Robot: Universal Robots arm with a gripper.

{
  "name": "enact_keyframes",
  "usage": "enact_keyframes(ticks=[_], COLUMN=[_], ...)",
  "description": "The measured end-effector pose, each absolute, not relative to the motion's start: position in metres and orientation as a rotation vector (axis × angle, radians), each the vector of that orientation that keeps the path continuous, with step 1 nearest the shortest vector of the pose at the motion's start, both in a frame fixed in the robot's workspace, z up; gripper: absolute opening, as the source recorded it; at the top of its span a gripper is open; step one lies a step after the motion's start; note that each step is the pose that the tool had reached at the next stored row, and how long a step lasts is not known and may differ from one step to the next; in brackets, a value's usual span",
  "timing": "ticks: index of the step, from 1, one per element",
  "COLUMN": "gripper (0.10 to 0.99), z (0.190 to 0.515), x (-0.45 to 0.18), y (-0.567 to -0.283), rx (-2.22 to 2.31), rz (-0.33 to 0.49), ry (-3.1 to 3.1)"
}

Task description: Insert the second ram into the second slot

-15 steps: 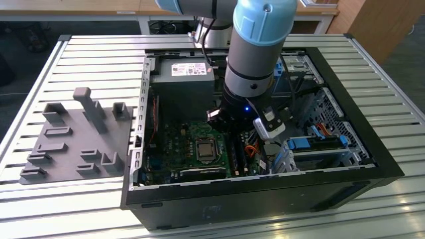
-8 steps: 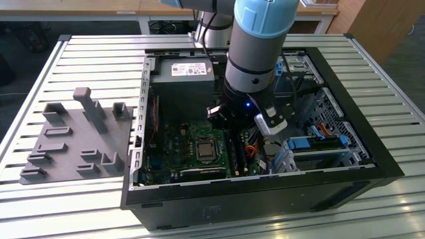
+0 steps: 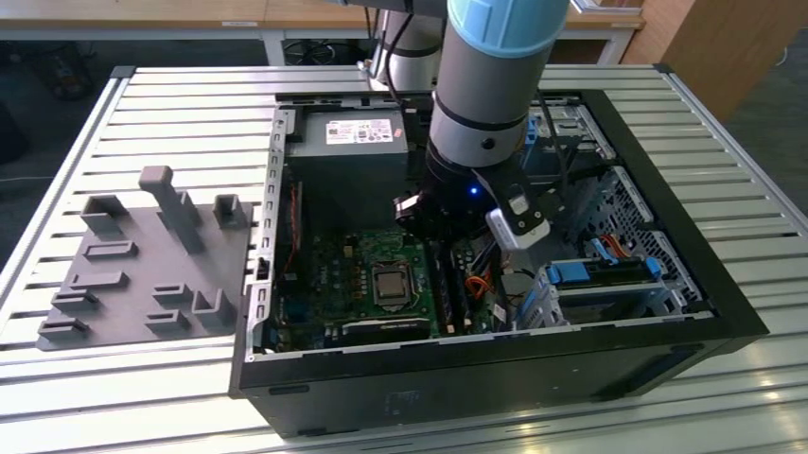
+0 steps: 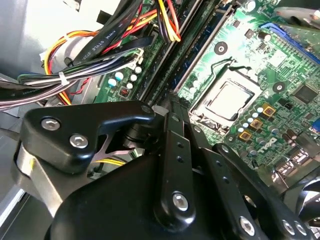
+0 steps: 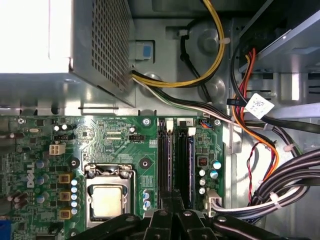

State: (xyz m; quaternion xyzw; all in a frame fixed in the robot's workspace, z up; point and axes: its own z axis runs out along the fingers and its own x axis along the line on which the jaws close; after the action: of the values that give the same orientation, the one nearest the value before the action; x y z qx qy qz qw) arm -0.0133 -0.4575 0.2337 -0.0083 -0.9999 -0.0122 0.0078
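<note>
Slatted metal bench (image 3: 165, 104) supports an open black computer case (image 3: 707, 312). Nearest in the first wrist view, the gripper (image 5: 172, 212) shows black hinged linkages, jaws drawn together over the memory slots; what they pinch I cannot tell. A dark stick, seemingly the second ram (image 5: 184, 165), stands edge-on in its slot on the green motherboard (image 5: 100, 145). Beyond lies the perforated steel power supply (image 5: 107, 45).

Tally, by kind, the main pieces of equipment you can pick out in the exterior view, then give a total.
Robot arm: 1
Computer case: 1
Grey holder block: 1
Power supply box: 1
Processor: 1
Total: 5
</note>
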Motion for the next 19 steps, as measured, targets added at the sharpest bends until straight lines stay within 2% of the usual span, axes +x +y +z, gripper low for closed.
enact_keyframes(ticks=[19], gripper=[0.106], z=[0.221], x=[-0.013], y=[-0.458], rx=[-0.026], rz=[-0.025], ry=[-3.126])
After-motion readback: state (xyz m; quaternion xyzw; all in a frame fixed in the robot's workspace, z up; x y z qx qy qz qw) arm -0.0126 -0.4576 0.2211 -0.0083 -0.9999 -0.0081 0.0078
